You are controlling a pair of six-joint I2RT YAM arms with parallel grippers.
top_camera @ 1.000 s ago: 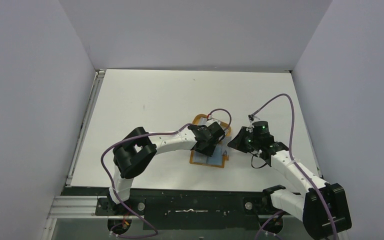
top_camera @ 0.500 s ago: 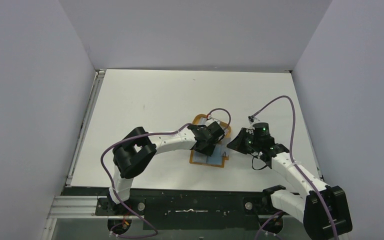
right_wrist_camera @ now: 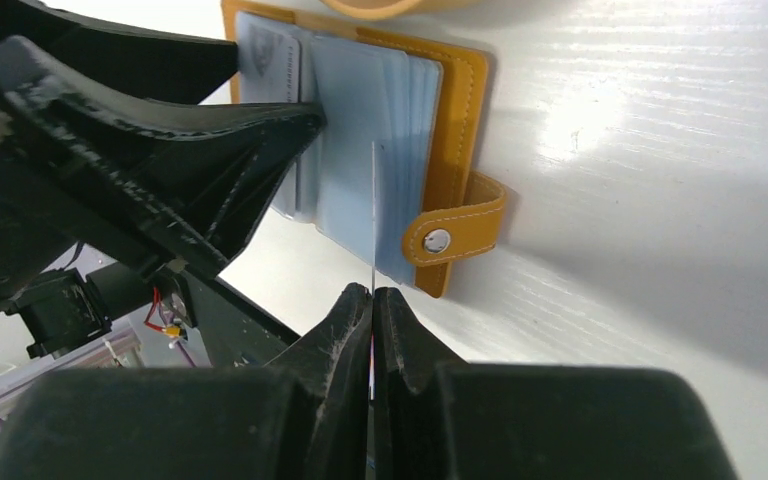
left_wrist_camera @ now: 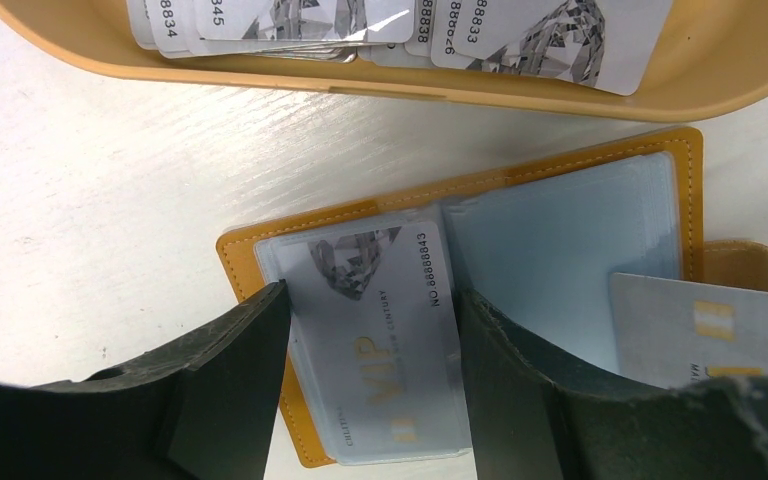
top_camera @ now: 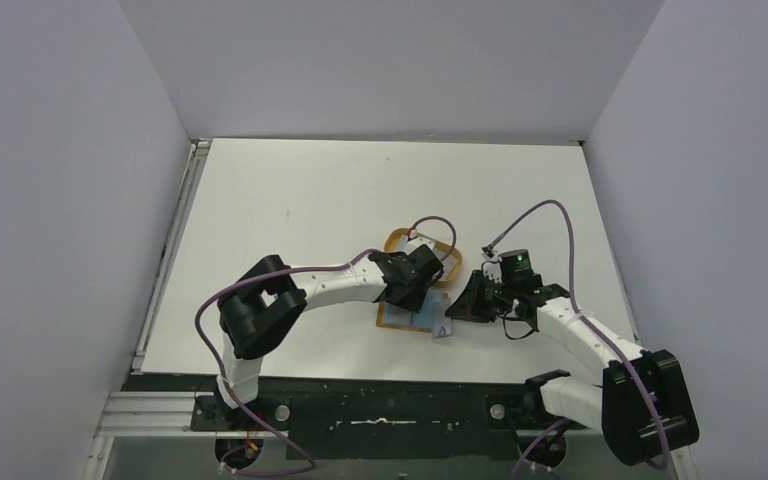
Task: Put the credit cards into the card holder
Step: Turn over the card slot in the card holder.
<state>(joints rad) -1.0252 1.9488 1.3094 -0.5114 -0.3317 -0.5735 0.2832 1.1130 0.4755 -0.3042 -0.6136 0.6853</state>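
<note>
Right gripper [right_wrist_camera: 372, 293] had swung over the card holder [left_wrist_camera: 570, 240], jaws pinched on a credit card [left_wrist_camera: 705, 330].
Left gripper [left_wrist_camera: 370, 302], half spread, pinned it open beside the tray [left_wrist_camera: 520, 95]; the card edge next needed a pocket mouth.

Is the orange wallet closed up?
No, the wallet lies open, and a card shows inside its clear pocket.
</note>
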